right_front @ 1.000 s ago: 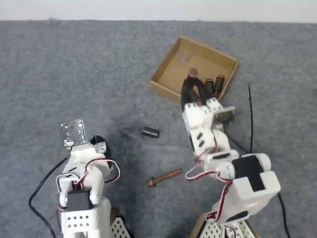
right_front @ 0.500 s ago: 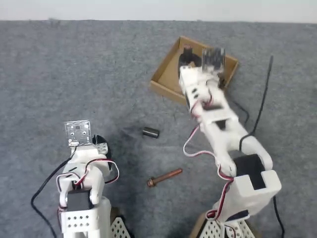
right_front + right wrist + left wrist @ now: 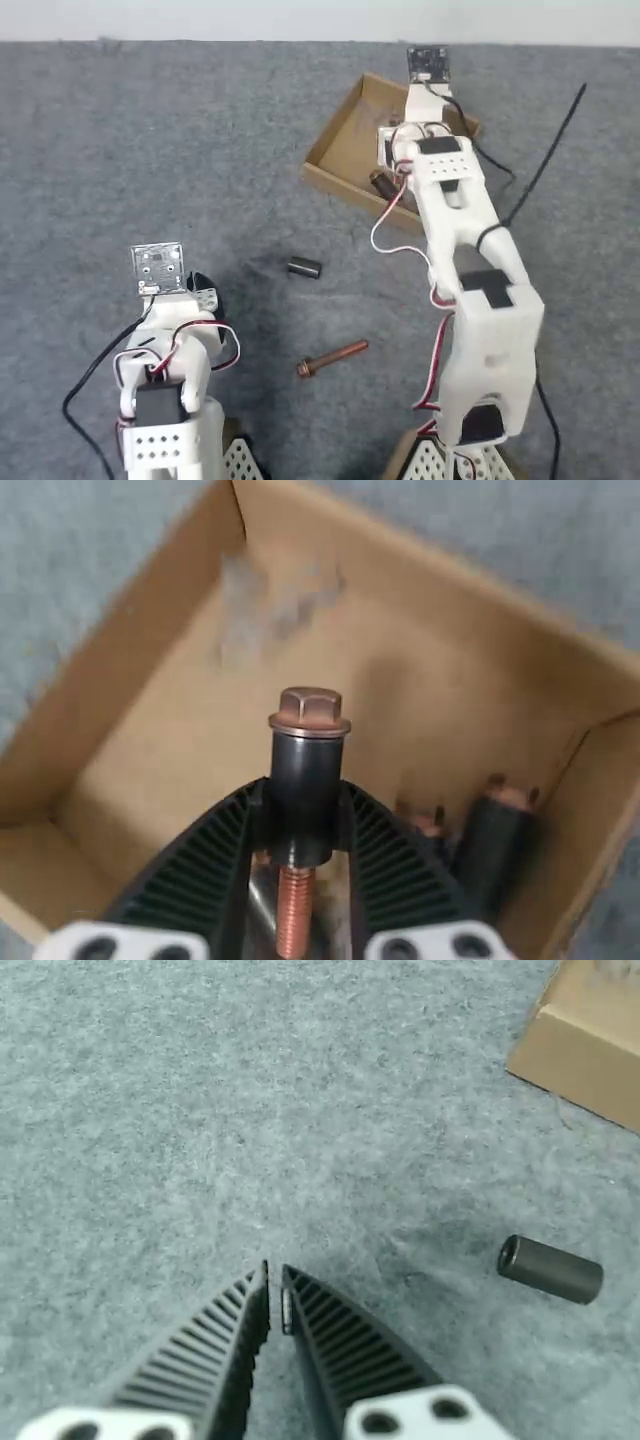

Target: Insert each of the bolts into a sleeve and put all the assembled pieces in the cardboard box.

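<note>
my right gripper [image 3: 302, 792] pinches the black cylindrical sleeve with copper hex bolt through it [image 3: 304, 765] above the floor of the open brown cardboard box [image 3: 120, 650] | its long axis runs along my fingers, bolt head farthest from my wrist | my left gripper [image 3: 275, 1278] has its fingers pressed nearly together over the grey carpet [image 3: 200, 1110], and is the nearer one to the loose black sleeve [image 3: 550, 1269] | right wrist view gives my pinch and the finished pieces [image 3: 495, 830] in the box's corner; high view gives the loose copper bolt [image 3: 333, 357] on the carpet

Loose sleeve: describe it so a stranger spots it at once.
Find the cardboard box on the grey carpet. In front of its nearest corner lies the loose sleeve. Unlike the long copper bolt nearby, it is short and black.
</note>
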